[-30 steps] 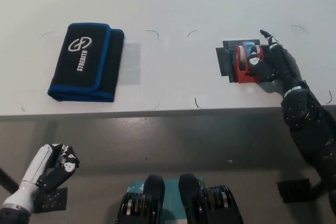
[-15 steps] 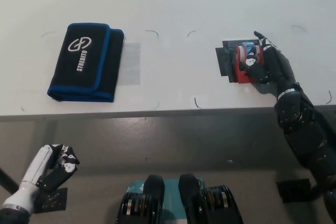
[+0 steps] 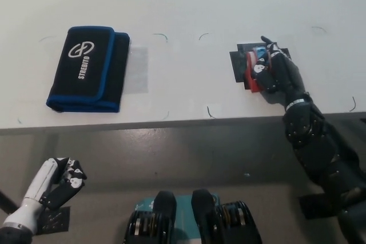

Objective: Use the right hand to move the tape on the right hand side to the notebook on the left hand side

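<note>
Tape dispenser (image 3: 252, 74), red and partly hidden, sits on a dark mat (image 3: 239, 67) on the right part of the white table (image 3: 189, 4), close to the near edge. The black right hand (image 3: 274, 72) lies over it with its fingers curled around the red body, so only the dispenser's left side shows. Whether the grip is firm or the fingers merely rest against the plastic cannot be told from this angle.

The step in hand looks like sliding the dispenser left across the mat. To do it well, the fingers should push against the right side of the dispenser rather than press down on top, since downward pressure alone would only pin it to the mat. The mat may drag along if a fingertip catches its edge, so the push should be on the red body only.

The target, a black case with blue trim (image 3: 87, 68) that serves as the notebook, lies well apart on the left part of the table, so the slide will be long and an uneven push could turn the load aside.

The white left hand (image 3: 54, 184) rests below the table edge at lower left, fingers loosely curled on nothing.
</note>
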You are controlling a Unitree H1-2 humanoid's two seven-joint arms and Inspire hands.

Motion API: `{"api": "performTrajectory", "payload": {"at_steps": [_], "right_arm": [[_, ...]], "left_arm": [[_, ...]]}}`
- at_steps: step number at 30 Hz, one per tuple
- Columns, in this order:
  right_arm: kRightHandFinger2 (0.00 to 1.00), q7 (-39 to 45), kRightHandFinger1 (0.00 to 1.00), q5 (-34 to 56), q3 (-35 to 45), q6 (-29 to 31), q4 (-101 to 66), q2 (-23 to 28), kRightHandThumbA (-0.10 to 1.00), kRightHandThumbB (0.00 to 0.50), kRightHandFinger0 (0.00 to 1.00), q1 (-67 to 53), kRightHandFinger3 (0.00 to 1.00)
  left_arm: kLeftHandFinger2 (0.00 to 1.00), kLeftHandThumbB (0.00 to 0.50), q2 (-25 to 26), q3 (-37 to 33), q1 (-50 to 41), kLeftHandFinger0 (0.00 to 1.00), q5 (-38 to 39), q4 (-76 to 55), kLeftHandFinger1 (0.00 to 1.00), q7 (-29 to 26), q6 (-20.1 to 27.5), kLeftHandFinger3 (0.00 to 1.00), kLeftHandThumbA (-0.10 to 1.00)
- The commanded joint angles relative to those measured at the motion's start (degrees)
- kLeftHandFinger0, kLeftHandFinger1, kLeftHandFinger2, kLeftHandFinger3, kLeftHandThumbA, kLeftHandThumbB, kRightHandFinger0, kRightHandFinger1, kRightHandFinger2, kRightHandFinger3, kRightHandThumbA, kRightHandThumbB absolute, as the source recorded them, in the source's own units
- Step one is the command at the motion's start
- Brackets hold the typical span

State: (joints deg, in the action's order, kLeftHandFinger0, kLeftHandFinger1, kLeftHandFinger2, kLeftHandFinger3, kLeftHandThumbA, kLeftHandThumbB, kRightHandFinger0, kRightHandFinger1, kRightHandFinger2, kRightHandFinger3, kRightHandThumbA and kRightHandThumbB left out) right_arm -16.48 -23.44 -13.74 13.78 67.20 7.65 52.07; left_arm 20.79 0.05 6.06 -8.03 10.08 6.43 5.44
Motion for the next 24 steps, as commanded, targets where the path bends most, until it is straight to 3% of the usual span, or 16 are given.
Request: {"api": "performTrajectory", "payload": {"at_steps": [1, 16, 22, 24], "right_arm": [[1.00, 0.65, 1.00, 0.54, -0.75, 1.27, 1.85, -2.78, 0.57, 0.500, 1.00, 1.82, 1.00], [1.00, 0.18, 1.00, 0.99, -0.47, 2.47, 3.98, -4.98, 0.62, 0.500, 1.00, 2.22, 1.00], [1.00, 0.03, 1.00, 0.24, -1.40, 3.23, 5.67, -6.47, 0.74, 0.500, 1.00, 3.33, 1.00], [1.00, 0.09, 1.00, 0.32, -1.47, 3.11, 5.85, -6.80, 0.72, 0.500, 1.00, 3.58, 1.00]], "left_arm": [[0.29, 0.338, 1.32, 0.26, 1.22, 0.08, 0.31, -1.10, 0.16, 0.76, 1.60, 0.38, -0.10], [0.32, 0.345, 1.59, 0.22, 1.44, 0.10, -0.71, -3.19, 0.18, 0.77, -0.96, 0.41, -0.10], [0.32, 0.353, 1.49, 0.26, 1.51, 0.07, -0.71, -2.85, 0.16, 0.55, -0.16, 0.41, -0.10], [0.32, 0.350, 1.55, 0.20, 1.56, 0.07, -0.96, -2.88, 0.16, 0.46, -0.08, 0.41, -0.10]]}}
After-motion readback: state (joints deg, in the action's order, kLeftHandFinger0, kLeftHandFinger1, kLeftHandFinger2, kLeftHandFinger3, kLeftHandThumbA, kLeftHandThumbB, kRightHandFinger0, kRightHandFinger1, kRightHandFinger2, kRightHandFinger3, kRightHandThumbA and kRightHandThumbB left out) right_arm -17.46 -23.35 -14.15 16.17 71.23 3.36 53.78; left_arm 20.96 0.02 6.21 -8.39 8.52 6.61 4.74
